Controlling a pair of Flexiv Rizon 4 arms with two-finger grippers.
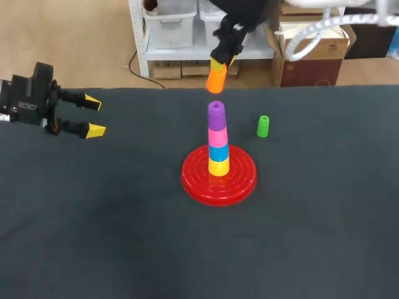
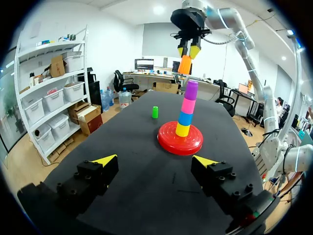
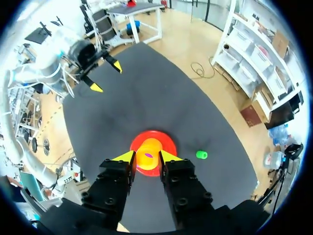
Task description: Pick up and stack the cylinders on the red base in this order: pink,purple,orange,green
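Closest in the head view, the red base [image 1: 193, 180] is carrying a stack [image 1: 218, 152] topped by the pink cylinder [image 1: 217, 136] and purple cylinder [image 1: 216, 116]. The right gripper [image 1: 219, 67] is pinching the orange cylinder [image 1: 216, 80] above it, the green cylinder [image 1: 263, 126] standing below, off to one side. The left gripper [image 1: 93, 115] is hanging spread, well apart. Left wrist view: the base is lying ahead of its fingers. Right wrist view: the pinched cylinder is hovering directly over the stack.
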